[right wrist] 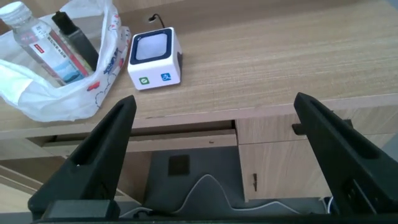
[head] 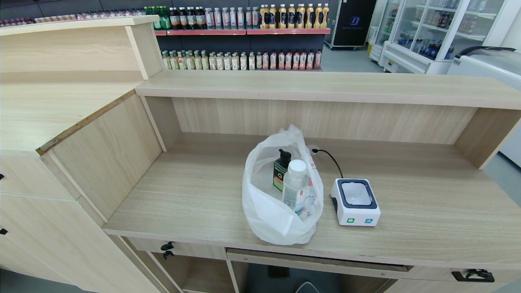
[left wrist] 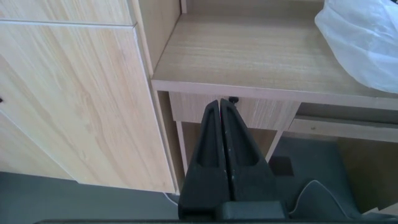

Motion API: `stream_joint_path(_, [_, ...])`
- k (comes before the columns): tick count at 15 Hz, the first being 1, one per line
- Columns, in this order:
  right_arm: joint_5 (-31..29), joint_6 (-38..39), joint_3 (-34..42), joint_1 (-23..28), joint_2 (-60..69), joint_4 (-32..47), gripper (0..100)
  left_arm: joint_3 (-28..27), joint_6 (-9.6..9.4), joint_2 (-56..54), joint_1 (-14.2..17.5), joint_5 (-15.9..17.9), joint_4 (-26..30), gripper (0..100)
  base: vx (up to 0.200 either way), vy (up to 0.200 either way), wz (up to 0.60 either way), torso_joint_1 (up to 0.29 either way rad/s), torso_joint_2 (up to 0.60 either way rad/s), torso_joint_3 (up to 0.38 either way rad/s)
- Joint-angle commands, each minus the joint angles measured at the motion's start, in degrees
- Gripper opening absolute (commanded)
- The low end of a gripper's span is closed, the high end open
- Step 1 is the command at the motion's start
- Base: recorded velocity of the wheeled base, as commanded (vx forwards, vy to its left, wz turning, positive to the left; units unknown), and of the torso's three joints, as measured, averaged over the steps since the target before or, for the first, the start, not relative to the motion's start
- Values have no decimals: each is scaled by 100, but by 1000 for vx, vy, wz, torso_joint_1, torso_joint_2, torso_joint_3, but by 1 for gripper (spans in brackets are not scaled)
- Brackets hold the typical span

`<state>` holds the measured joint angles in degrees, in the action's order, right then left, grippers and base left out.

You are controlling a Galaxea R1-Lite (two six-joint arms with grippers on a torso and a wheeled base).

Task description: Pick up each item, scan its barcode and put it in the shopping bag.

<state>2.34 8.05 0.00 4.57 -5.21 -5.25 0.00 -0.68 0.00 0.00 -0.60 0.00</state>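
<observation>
The shopping bag [head: 264,211] stands open on the worktop [head: 427,195] just beside the scanner [head: 355,201], which keeps the path from scan to bag short. A clear bottle [head: 296,185] and a dark pump bottle [head: 281,169] stand upright inside it, so the task appears nearly complete. The left hand [left wrist: 221,106] is closed and empty, and the right hand [right wrist: 216,102] is spread wide and empty; both are off the worktop's front edge.

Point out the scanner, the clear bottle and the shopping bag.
scanner [head: 355,193], head view, on its glass window.
clear bottle [head: 295,188], head view, on its body.
shopping bag [head: 268,218], head view, on its front wall.
</observation>
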Motion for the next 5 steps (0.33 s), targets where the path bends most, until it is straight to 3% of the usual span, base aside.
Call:
stream_joint_path(1, [3, -5, 0, 0, -33, -2, 100, 0, -2, 0, 0, -2, 0, 0, 0, 0, 0, 0, 0, 0])
stream_joint_path(5, [3, -5, 0, 0, -33, -2, 100, 0, -2, 0, 0, -2, 0, 0, 0, 0, 0, 0, 0, 0])
